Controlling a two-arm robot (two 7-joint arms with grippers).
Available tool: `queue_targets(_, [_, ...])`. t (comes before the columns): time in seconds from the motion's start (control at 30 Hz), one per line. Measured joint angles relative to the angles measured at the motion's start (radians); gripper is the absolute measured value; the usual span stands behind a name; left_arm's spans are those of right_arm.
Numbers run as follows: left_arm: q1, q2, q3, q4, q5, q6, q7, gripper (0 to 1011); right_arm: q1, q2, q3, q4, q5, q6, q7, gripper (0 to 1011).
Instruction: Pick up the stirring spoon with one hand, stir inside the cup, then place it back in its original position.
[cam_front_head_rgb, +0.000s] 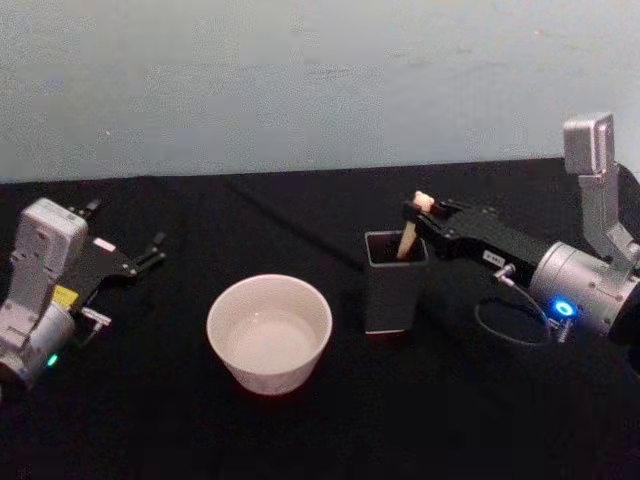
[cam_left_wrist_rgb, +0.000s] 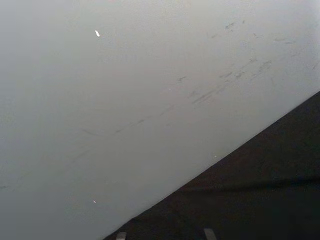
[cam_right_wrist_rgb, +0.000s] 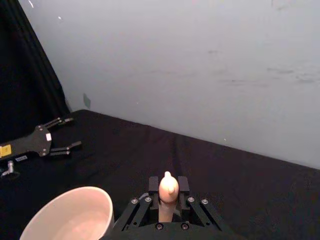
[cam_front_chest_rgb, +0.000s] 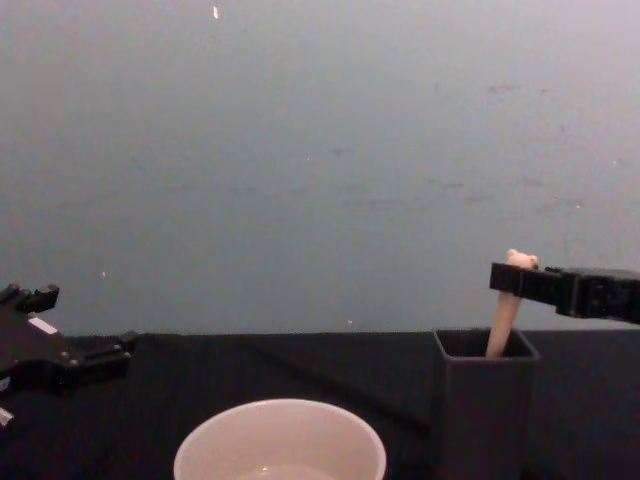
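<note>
The stirring spoon (cam_front_head_rgb: 407, 240) stands tilted in a dark grey square holder (cam_front_head_rgb: 395, 290) right of centre, its pale handle and small bear head (cam_right_wrist_rgb: 168, 185) sticking out above the rim. My right gripper (cam_front_head_rgb: 420, 212) reaches in from the right and is shut on the handle just under the head; from the chest its fingers (cam_front_chest_rgb: 520, 281) cross the spoon (cam_front_chest_rgb: 499, 335) above the holder (cam_front_chest_rgb: 482, 400). The cream-white cup (cam_front_head_rgb: 269, 332) sits left of the holder, a little nearer to me. My left gripper (cam_front_head_rgb: 122, 232) rests open at the far left, away from both.
A black cloth covers the table (cam_front_head_rgb: 460, 420), and a pale wall (cam_front_head_rgb: 320, 80) rises behind its far edge. There is bare cloth between the cup (cam_front_chest_rgb: 280, 440) and the left gripper (cam_front_chest_rgb: 85, 320). A cable loops beside the right wrist (cam_front_head_rgb: 505, 325).
</note>
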Motion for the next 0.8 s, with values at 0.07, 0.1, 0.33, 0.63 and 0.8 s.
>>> queue_targets(0.07, [0.000,0.000,0.000,0.000,0.000,0.000,0.000,1001,0.002,-0.004,-0.002,0.008,-0.005,0.004,0.000,225])
queue_targets(0.1, [0.000,0.000,0.000,0.000,0.000,0.000,0.000,1001,0.003,-0.005,-0.002,0.010,-0.006,0.006,0.000,225])
queue_targets(0.33, [0.000,0.000,0.000,0.000,0.000,0.000,0.000,1001,0.009,-0.014,-0.006,0.025,-0.018,0.020,-0.003,225])
queue_targets(0.63, [0.000,0.000,0.000,0.000,0.000,0.000,0.000,1001,0.009,-0.012,-0.006,0.023,-0.018,0.019,-0.003,225])
queue_targets(0.8, [0.000,0.000,0.000,0.000,0.000,0.000,0.000,1001,0.008,-0.012,-0.006,0.022,-0.017,0.019,-0.003,225])
